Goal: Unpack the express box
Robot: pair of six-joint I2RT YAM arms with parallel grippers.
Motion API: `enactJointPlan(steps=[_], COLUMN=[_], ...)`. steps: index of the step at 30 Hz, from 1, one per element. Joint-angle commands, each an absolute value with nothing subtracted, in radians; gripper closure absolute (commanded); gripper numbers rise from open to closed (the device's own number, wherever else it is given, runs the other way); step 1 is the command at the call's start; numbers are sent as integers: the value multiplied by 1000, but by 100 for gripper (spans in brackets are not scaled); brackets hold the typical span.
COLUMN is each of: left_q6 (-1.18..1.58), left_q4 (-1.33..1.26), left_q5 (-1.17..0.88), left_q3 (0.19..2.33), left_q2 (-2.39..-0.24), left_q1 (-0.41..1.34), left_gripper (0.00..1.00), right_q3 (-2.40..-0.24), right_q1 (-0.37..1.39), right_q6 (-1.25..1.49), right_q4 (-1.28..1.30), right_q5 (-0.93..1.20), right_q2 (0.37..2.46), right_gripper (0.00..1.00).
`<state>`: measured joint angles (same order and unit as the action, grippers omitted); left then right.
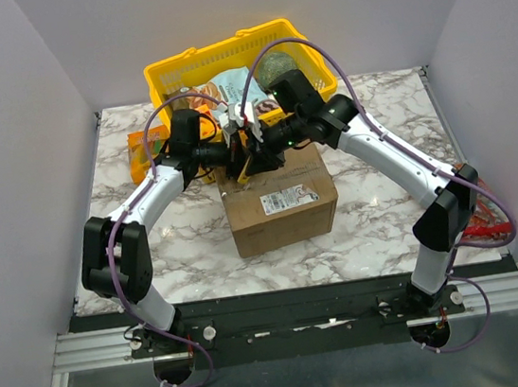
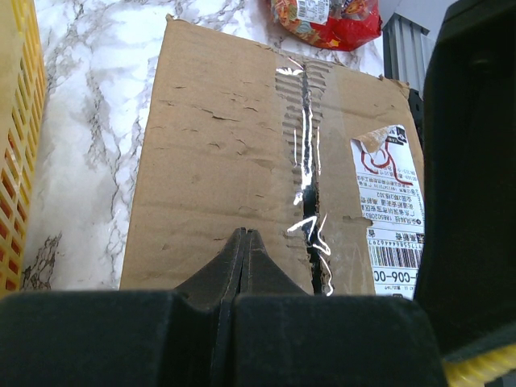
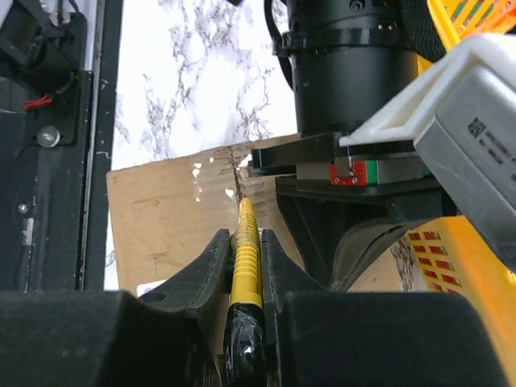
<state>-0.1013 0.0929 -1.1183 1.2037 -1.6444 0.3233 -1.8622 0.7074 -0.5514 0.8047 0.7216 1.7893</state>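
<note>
The express box [image 1: 280, 205] is a brown carton with a white label [image 1: 283, 198] at the table's middle, its flaps closed. In the left wrist view the box [image 2: 226, 161] shows a glossy taped seam [image 2: 306, 137] with a dark slit along its near part. My left gripper [image 2: 246, 234] is shut and empty, just above the box's far edge [image 1: 233, 154]. My right gripper [image 3: 244, 238] is shut on a yellow and black ribbed cutter [image 3: 246, 258]. The cutter's tip points at the seam of the box [image 3: 169, 210]. Both grippers meet over the far edge, the right gripper [image 1: 258, 146] close beside the left.
A yellow plastic basket [image 1: 232, 63] with snack packets stands right behind the box, and it also shows in the left wrist view [image 2: 12, 161]. An orange snack box [image 1: 144, 151] lies at the far left. A red packet [image 1: 482, 221] lies at the right edge.
</note>
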Motion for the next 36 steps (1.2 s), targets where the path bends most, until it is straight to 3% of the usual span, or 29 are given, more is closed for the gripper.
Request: enactJointPlan(steps=[1,36], left_q6=[-121,-215], left_q4=[173,259], left_q5=[-1094,-1092], left_q3=[1198,1219], left_q2=[-1687,-1707], left_q1=[330,330], left_gripper=[100,100], right_q3=[-1841,-1787], right_q1=[713,632], right_q6=[-577,-634], right_q4=[787,891], right_q5=[661,684], right_q2=[1783,1715], right_gripper=[100,100])
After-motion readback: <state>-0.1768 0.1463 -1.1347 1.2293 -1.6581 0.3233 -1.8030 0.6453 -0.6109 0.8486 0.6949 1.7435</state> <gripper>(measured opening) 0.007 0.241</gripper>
